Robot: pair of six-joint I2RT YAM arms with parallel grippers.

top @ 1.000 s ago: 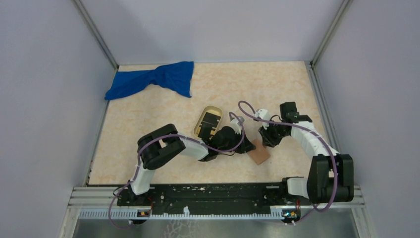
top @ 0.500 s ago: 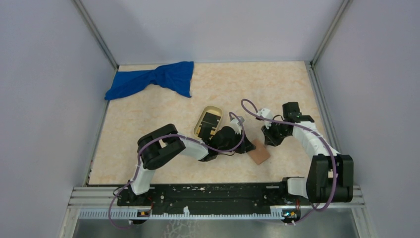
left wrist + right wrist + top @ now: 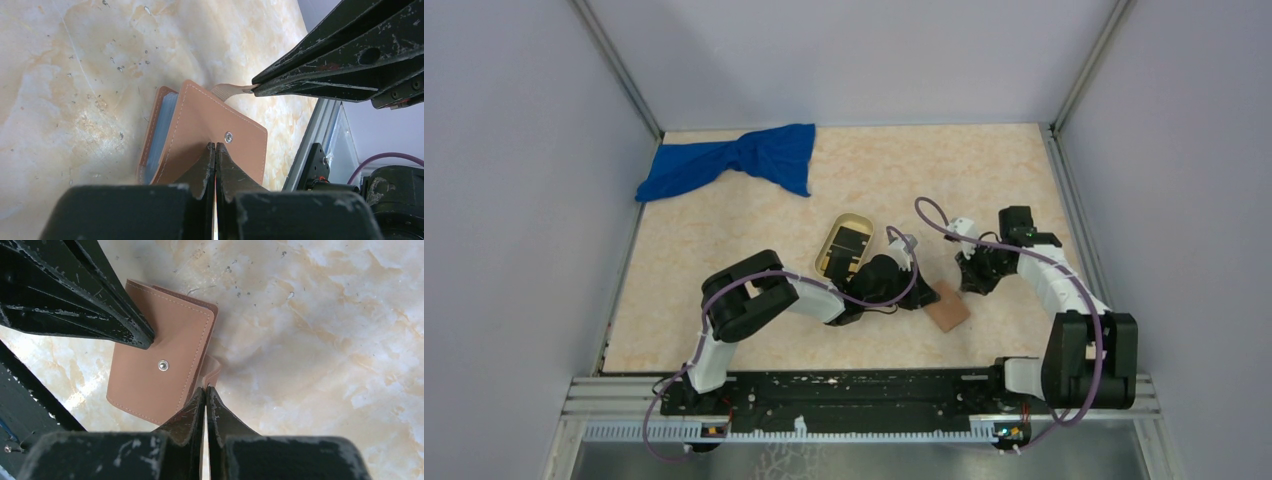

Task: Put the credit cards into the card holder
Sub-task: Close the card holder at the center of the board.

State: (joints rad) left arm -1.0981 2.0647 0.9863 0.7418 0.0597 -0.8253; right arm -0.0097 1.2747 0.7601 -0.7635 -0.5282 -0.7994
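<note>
**Pinch and pin on card holder**

Lies folded shut on the table, between the two arms and just right of the oval tray. Shows the right gripper closed tight on the tan strap tab that sticks out from one edge. Shows the left gripper fully closed as well, with nothing between its fingers and its tips resting on the brown cover just beside the snap stud. Reads as pinning rather than holding. Leaves two dark credit cards lying in the tray. Cannot make out the grey one from above.

Probably light and limp: thin leather-like cover, stitched edge, blue-grey pockets showing at the open side. Likely to flop, or to slide on the smooth table, if pulled with nothing pressing it down. Best taken by the strap or by a free cover edge, not by the flat face. Needs the cover swung open before any slot can be reached.

Expect stiff, thin, slick cards that are hard to lift from flat. Better to tip one up against the tray rim and nip it by a short edge. Should go in square to the slot, since a soft pocket mouth may buckle under a crooked push
</note>
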